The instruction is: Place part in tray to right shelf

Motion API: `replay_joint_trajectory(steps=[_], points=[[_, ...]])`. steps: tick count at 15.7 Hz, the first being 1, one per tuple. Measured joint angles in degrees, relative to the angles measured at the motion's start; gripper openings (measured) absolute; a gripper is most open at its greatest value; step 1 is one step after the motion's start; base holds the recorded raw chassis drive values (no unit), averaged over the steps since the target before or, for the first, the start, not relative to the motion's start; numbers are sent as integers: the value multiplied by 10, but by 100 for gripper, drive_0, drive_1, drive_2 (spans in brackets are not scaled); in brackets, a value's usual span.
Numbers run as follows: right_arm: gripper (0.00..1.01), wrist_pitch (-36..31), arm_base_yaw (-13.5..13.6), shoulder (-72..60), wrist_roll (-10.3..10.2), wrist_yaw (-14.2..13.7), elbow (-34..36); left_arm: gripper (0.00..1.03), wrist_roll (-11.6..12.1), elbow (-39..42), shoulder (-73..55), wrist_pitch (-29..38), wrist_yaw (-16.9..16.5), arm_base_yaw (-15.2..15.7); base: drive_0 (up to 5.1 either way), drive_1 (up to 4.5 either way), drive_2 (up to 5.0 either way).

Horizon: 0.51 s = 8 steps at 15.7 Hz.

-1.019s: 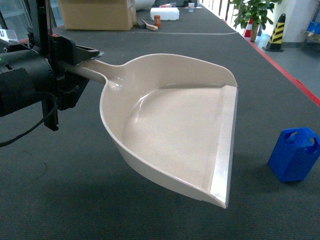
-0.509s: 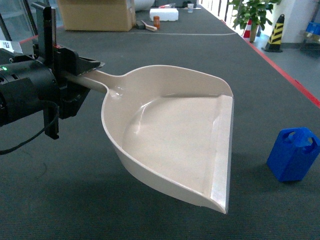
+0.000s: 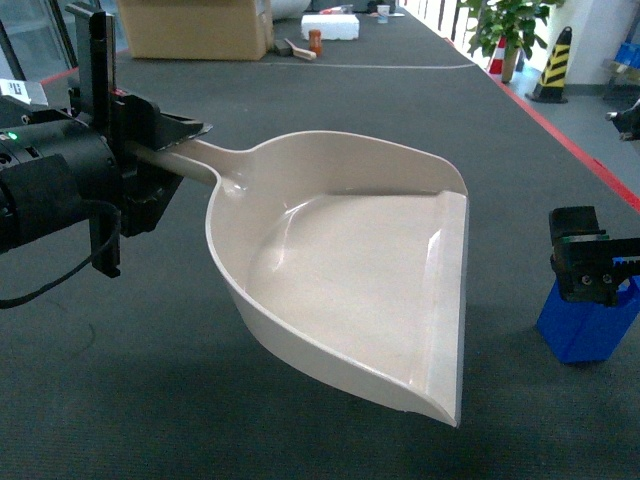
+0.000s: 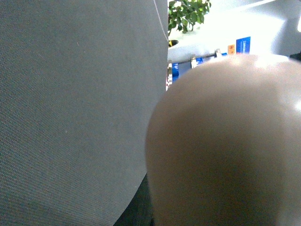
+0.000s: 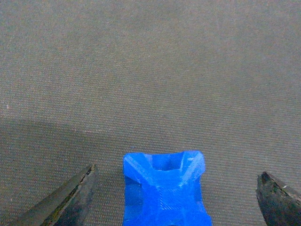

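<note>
The beige tray hangs above the dark carpet in the middle of the head view, lip toward the right. My left gripper is shut on its long handle at the left. In the left wrist view the tray's underside fills the right half and hides the jaws. The small blue part stands upright on the carpet at the right. My right gripper hovers just above it, open. In the right wrist view the part sits between the two spread fingertips, touching neither. The right shelf is partly in view at the top right of the head view.
A cardboard box and a white foam block sit at the far end of the carpet. A red line runs along the carpet's right edge. Beyond it stand a potted plant and a striped cone.
My right gripper has come into the head view from the right and now sits over the part. The tray sank slightly, then held still in the left gripper.
</note>
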<state>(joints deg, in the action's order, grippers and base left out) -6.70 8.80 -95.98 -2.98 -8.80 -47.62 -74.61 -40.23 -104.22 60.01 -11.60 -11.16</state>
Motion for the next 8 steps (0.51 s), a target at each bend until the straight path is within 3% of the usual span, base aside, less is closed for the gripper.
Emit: replay_joint_trajectory(steps=[1, 3, 8], points=[[83, -7, 7, -32, -2, -20, -3, 18, 0, 0, 0, 0, 0, 0, 0, 0, 0], [66, -28, 7, -42, -8, -16, 0, 18, 0, 0, 0, 0, 0, 0, 0, 0, 0], [50, -35, 6, -42, -13, -15, 6, 18, 0, 0, 0, 0, 0, 0, 0, 0, 0]])
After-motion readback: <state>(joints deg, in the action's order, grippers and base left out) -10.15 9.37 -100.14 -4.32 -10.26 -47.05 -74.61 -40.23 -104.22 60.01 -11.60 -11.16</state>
